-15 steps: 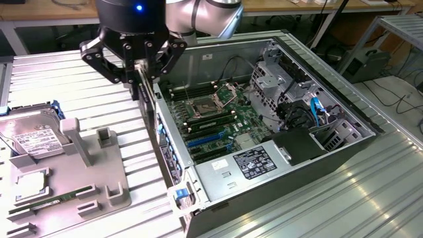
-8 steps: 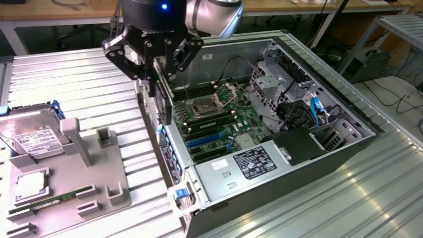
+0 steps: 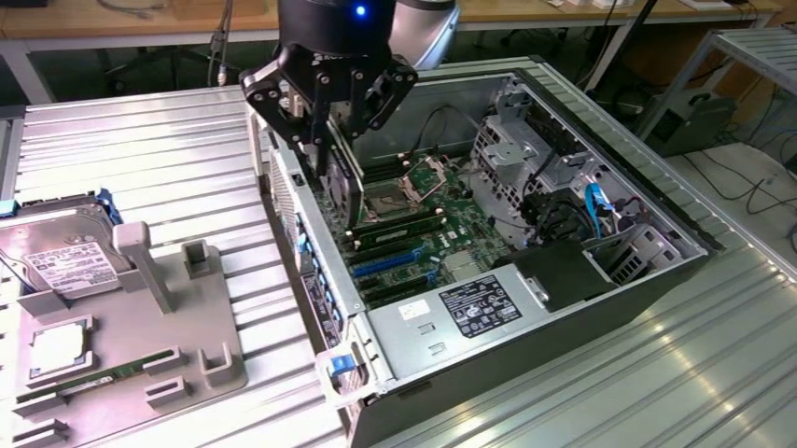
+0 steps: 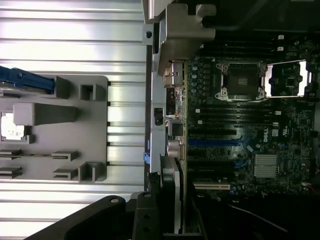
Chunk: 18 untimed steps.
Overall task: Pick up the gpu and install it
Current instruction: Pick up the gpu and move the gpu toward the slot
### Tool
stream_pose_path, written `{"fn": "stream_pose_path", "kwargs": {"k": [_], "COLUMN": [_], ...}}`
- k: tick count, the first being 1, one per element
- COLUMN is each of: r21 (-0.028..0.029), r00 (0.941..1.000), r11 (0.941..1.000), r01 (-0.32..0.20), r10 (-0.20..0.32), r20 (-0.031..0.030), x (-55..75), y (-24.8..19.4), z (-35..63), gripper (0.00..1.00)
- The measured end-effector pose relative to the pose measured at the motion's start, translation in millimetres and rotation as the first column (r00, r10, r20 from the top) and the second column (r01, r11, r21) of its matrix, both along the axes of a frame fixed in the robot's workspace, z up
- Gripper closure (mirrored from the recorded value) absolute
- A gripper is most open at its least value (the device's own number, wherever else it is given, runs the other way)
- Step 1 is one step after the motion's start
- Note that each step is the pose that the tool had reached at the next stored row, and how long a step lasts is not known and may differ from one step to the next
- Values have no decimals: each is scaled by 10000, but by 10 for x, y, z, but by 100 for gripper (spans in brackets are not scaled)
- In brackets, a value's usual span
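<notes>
My gripper (image 3: 330, 140) hangs over the rear left part of the open computer case (image 3: 648, 271), shut on the gpu (image 3: 339, 182). The gpu is a thin dark card with a silvery edge. It is held upright, its lower end down inside the case beside the motherboard (image 3: 424, 233), close to the case's rear wall. In the wrist view the gpu (image 4: 177, 200) shows edge-on next to my black fingers (image 4: 147, 220), running along the board's edge. The blue and black expansion slots (image 3: 386, 263) lie a little nearer the case's front than the card.
On the exterior view's left stands a grey parts holder (image 3: 174, 345) with a silver hard drive (image 3: 62, 261) and a green memory stick (image 3: 93, 378). Inside the case are a CPU socket (image 3: 417, 182), a power supply (image 3: 480, 308), drive cages and cables (image 3: 585, 215).
</notes>
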<state>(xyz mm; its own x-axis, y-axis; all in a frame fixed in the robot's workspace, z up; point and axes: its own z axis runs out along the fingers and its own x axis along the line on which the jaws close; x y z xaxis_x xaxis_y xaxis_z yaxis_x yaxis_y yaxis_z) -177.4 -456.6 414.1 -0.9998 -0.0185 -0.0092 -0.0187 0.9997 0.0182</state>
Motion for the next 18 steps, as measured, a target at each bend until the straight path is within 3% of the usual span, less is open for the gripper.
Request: {"fn": "stream_pose_path", "kwargs": {"k": [10, 18], "r21": [-1, 0], "r00": [10000, 10000], "r11": [10000, 10000], "r01": [2, 2], "r10": [-2, -2], "r20": [0, 0], "x": [225, 485], "y": [0, 0], "z": [0, 0], "gripper": [71, 71]}}
